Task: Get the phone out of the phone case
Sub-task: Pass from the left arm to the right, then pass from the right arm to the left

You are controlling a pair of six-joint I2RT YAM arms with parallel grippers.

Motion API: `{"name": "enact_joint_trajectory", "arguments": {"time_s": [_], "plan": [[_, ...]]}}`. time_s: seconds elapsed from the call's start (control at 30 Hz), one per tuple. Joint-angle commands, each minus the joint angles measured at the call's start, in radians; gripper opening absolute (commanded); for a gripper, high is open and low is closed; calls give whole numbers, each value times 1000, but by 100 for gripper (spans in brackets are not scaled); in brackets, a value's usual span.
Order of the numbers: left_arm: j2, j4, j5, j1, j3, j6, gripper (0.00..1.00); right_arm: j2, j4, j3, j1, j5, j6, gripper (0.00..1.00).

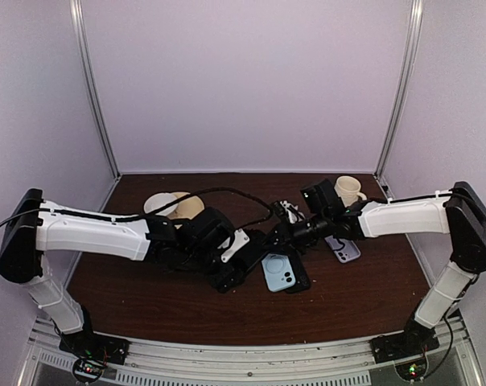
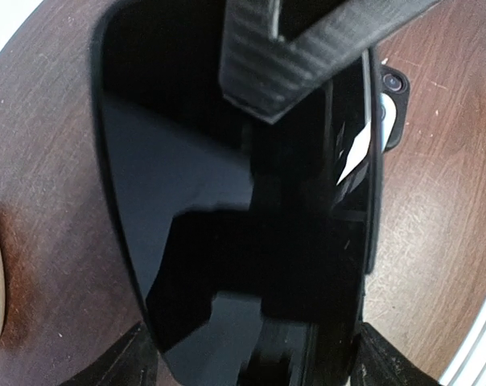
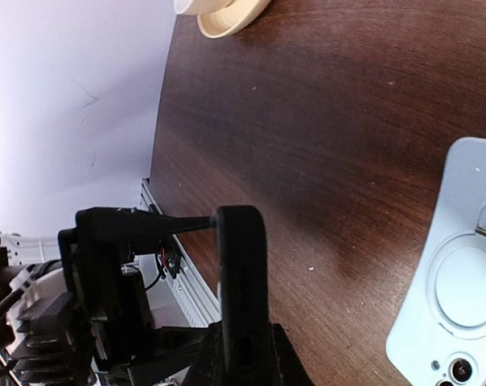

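A black phone [image 2: 195, 201] in a black phone case [image 3: 243, 265] is held up above the table, its glossy screen filling the left wrist view. My left gripper [image 2: 255, 358] has a finger against each long edge of it and is opening. In the top view this gripper [image 1: 240, 270] sits at mid-table. My right gripper [image 3: 243, 342] is shut on the thin end edge of the case. One of its ribbed fingers [image 2: 307, 56] lies across the far end of the screen. From above, the right gripper [image 1: 290, 235] meets the left one.
A light blue phone [image 1: 277, 271] lies back-up on the brown table [image 1: 146, 305], just right of the grippers and below them; it also shows in the right wrist view [image 3: 460, 273]. Behind are a purple phone [image 1: 343, 249], a cream cup [image 1: 348, 189], another cup [image 1: 188, 207] and a plate [image 1: 156, 203].
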Motion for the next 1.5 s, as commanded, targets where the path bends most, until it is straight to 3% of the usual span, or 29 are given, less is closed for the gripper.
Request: {"name": "enact_joint_trajectory", "arguments": {"time_s": [0.0,0.1,0.23,0.37,0.57,0.8,0.93,1.17,1.33,1.37,1.4,1.47], "plan": [[-74,82,-11,-9,5,21,86,-6,24,22,4,-12,-32,4],[-112,56,-17,-9,-1,21,97,-42,6,33,3,-33,-83,0],[-207,32,35,-5,-37,31,98,-107,-41,48,1,-68,-179,0],[-318,15,248,51,-78,7,95,-174,-31,47,1,-128,-240,0],[-447,104,551,194,-153,-116,75,-283,11,42,1,-219,-296,0],[-454,229,782,226,-172,-227,65,-379,144,25,3,-270,-258,0],[-429,288,843,226,-165,-272,56,-399,147,32,4,-263,-255,0],[-427,381,863,226,-178,-332,33,-435,151,17,13,-284,-269,0],[-418,422,864,227,-181,-354,2,-477,158,-4,18,-288,-282,0],[-416,408,862,227,-173,-348,0,-485,155,-6,18,-286,-289,3],[-412,383,859,226,-164,-338,0,-492,140,-4,18,-277,-300,12],[-406,307,853,226,-133,-297,0,-508,19,17,19,-249,-363,60]]}}
